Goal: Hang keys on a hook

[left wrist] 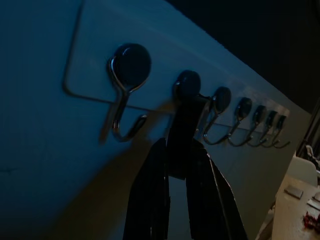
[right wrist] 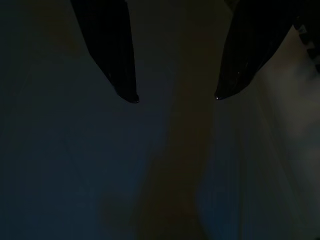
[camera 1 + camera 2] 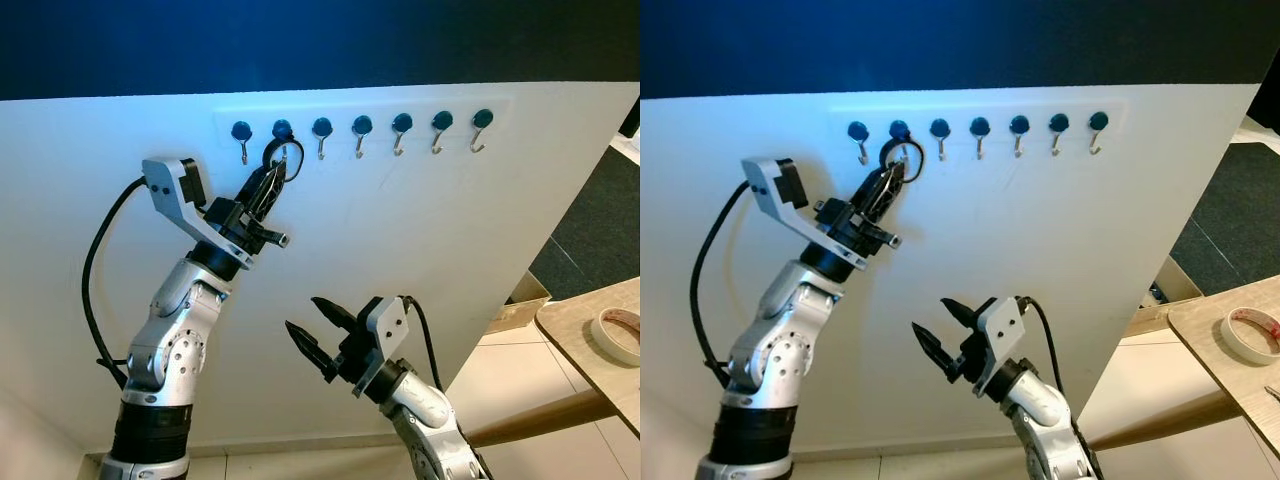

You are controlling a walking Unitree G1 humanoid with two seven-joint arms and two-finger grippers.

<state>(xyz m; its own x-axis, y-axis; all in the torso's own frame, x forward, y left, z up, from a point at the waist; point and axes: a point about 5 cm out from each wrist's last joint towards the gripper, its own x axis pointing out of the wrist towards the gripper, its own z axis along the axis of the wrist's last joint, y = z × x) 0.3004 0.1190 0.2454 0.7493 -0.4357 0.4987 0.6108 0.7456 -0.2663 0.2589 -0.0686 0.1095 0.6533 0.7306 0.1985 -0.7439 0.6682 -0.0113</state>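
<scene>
A row of several silver hooks with dark blue knobs point(image 3: 361, 125) runs along the top of a white board point(image 3: 420, 240). A dark key ring point(image 3: 285, 157) lies over the second hook from the left point(image 3: 281, 131). My raised left gripper point(image 3: 272, 180) is shut on the ring's lower part just below that hook. In the left wrist view the black fingers point(image 1: 150, 200) pinch a dark strap that reaches up to the second hook point(image 1: 187, 84). The keys themselves are hidden. My right gripper point(image 3: 303, 313) is open, low in front of the board with nothing in it; its wrist view shows spread fingertips point(image 2: 131, 95).
A wooden table point(image 3: 590, 320) with a roll of tape point(image 3: 620, 335) stands at the right. A cardboard box point(image 3: 515, 300) sits behind the board's right edge on the tiled floor. The remaining hooks to the right carry nothing.
</scene>
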